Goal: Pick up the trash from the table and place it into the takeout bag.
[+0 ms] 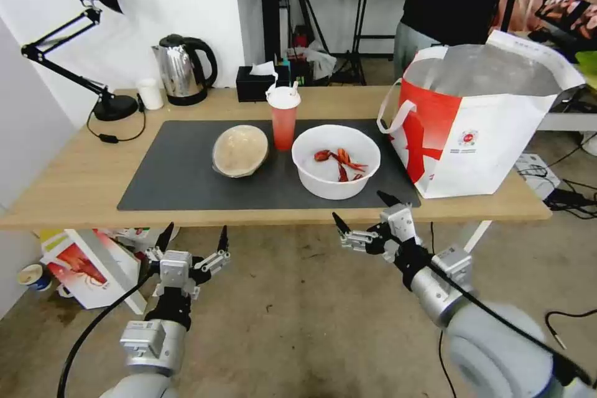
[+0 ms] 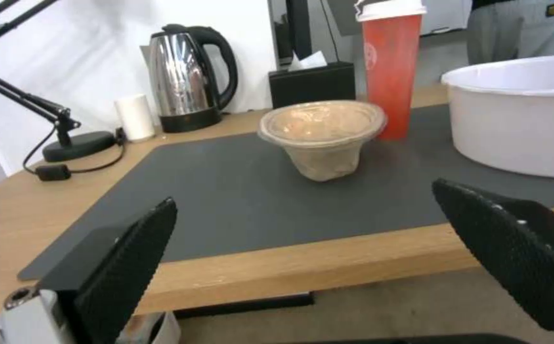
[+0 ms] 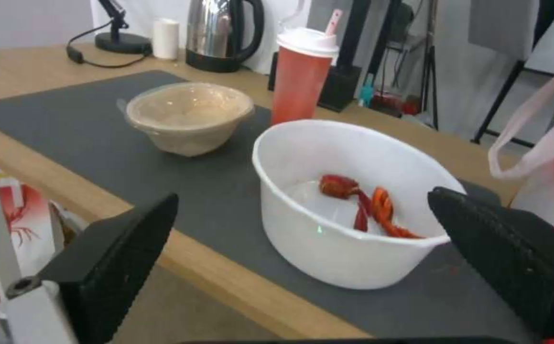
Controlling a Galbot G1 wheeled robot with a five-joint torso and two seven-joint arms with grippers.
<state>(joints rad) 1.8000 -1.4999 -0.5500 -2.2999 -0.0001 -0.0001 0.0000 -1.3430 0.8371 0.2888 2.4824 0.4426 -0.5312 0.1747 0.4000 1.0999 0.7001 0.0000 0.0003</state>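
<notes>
Right claw (image 1: 367, 219): spread, held just off the bench's (image 1: 74, 180) near edge, facing the white bowl (image 1: 336, 160)
Left claw (image 1: 193, 239): spread, parked below that edge
Takeout bag (image 1: 479, 130): at the right end
Advice: the rim should be pinched and kept level

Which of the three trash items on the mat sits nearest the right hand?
The white bowl with red crayfish shells; it is closest to the right hand, while the beige bowl and red cup lie farther left.
</notes>
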